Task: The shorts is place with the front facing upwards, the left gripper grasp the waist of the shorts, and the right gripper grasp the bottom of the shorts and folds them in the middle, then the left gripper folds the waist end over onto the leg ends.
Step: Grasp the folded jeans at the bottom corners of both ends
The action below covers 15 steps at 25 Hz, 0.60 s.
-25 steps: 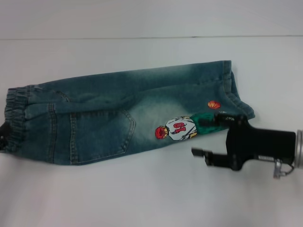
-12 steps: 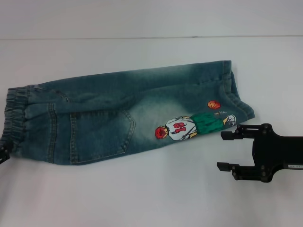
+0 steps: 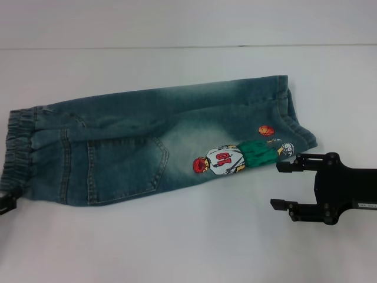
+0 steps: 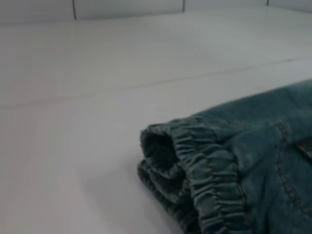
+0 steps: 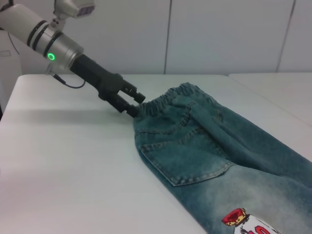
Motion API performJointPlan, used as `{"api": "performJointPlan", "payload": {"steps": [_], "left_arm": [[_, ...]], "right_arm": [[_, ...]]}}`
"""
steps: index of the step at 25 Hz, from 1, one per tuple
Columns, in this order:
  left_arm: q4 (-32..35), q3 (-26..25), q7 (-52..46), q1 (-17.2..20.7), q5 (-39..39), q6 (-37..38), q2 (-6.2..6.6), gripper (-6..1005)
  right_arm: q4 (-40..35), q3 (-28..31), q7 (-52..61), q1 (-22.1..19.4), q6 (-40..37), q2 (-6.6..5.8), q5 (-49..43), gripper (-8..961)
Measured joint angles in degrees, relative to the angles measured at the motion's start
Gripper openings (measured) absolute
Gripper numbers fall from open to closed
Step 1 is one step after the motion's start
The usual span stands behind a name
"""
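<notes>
The shorts [image 3: 159, 144] are lying flat on the white table [image 3: 188, 247], already folded lengthwise into one long strip. The long axis is running left to right across the head view, tilted a bit so the leg end sits slightly farther from the robot than the waist end. The waist [image 3: 17, 150] is pointing toward the robot's left, the leg ends [image 3: 294, 127] toward its right, just past the little orange ball patch [image 3: 266, 130].

What matters next, I'd say, is the waist end going over onto the leg ends, so the fold is running along that long axis, left to right. The left gripper [image 5: 130, 103] is the nearer one by far: in the right wrist view it's sitting right at the edge of the waistband, apparently touching it, fingers looking a little apart and not clearly pinching anything. In the head view only a sliver of it is peeking in at the frame's left edge, near the waist's near corner.

The right gripper [image 3: 284, 186] is hanging just beside the leg ends on the robot's side, fingers spread wide, holding nothing, not touching the denim. Seems like it's out of the way for the left arm's turn.
</notes>
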Motion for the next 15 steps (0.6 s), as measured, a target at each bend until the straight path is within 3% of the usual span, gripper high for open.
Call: {"api": "performJointPlan", "payload": {"steps": [15], "left_arm": [[0.4,2.4,0.0,-0.2,0.4,4.5,-0.16,814]], "right_arm": [[0.3,0.7,0.2,0.2,1.2,0.06,0.1,646]]}}
